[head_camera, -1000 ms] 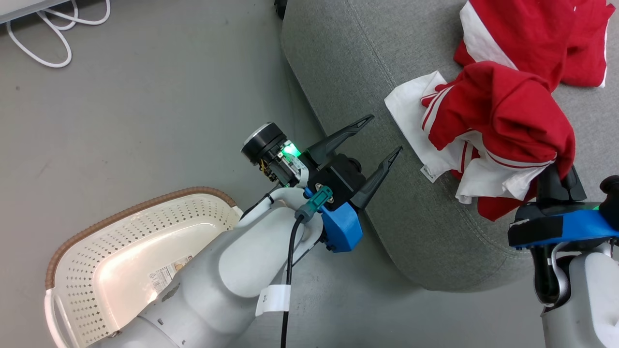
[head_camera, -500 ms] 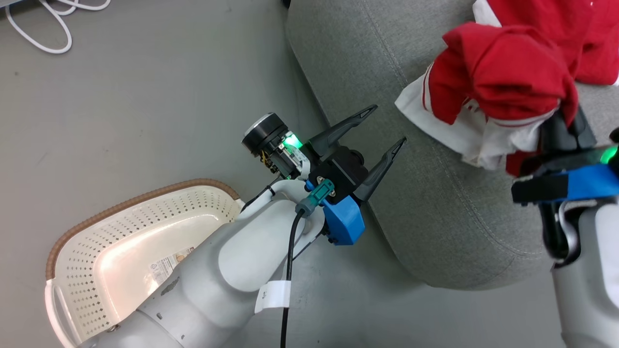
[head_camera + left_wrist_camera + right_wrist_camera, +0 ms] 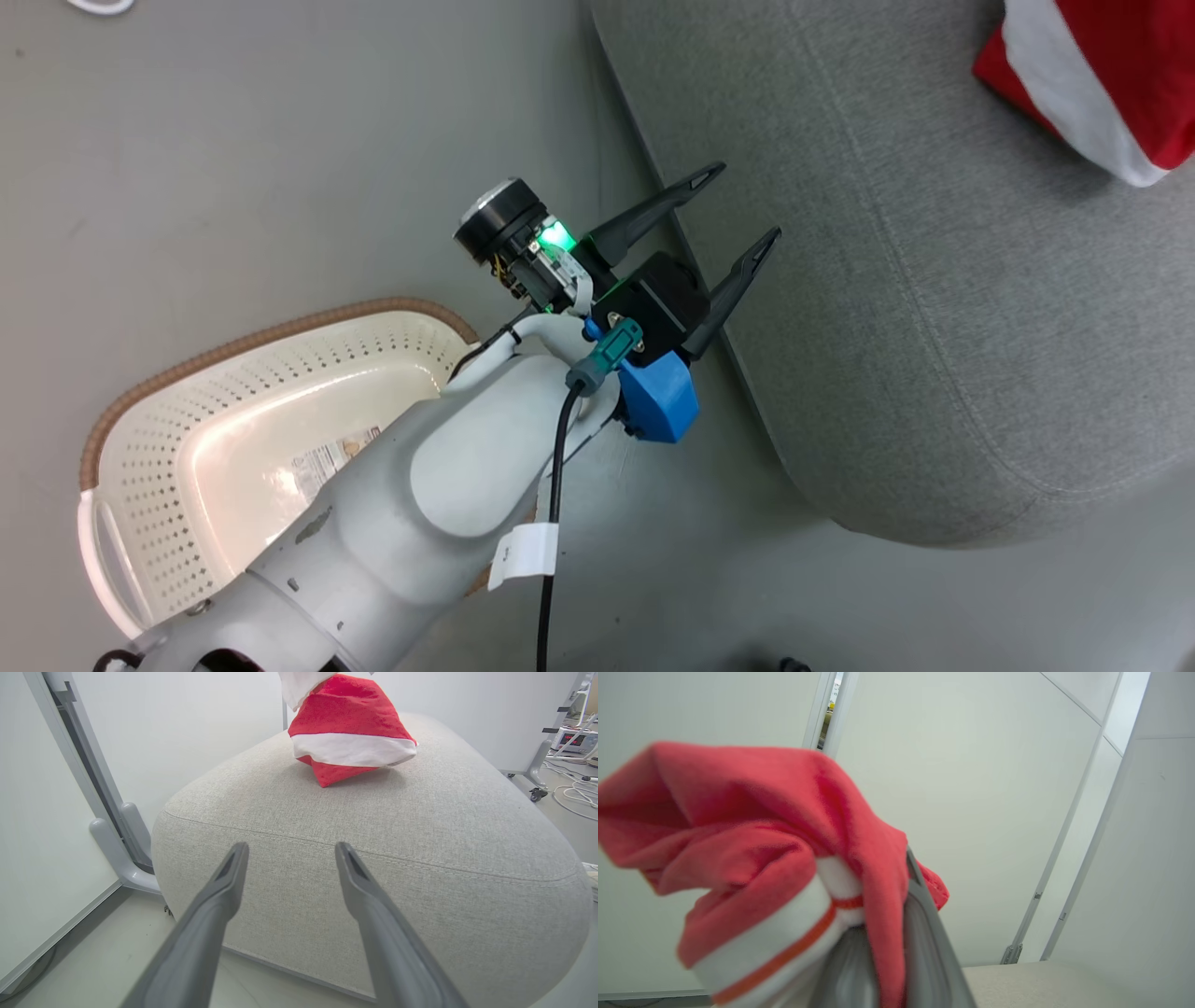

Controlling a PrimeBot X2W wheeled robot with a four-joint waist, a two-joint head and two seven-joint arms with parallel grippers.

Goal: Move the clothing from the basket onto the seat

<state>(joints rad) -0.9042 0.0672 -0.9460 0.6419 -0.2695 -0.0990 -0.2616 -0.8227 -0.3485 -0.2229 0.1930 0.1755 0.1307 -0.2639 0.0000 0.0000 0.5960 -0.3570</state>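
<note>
The left tool (image 3: 747,201) stands spread wide, its two long dark tapered fingers holding nothing and touching nothing, their tips poised just beside the rounded edge of the seat (image 3: 934,327). From its own wrist the same two fingers (image 3: 224,896) point at the seat's side below the stitched seam. The right tool (image 3: 892,905) is clamped tight on one piece of the clothing (image 3: 752,849), a soft, bunched red fabric with a white band and a thin red stripe, draped over both fingers and lifted in front of pale wall panels. The other garment (image 3: 1092,84), red with one broad white band, lies in a crumpled mound on top of the seat, well apart from the left tool. That makes two garments: one gripped, one resting on the seat. The one seat is light grey woven upholstery, plump and round-cornered. The one basket (image 3: 280,331) sits on the smooth grey floor (image 3: 233,187) by the left forearm; it is cream plastic with perforated walls, a brown woven-look rim and a label (image 3: 322,462) on its glossy bottom.
</note>
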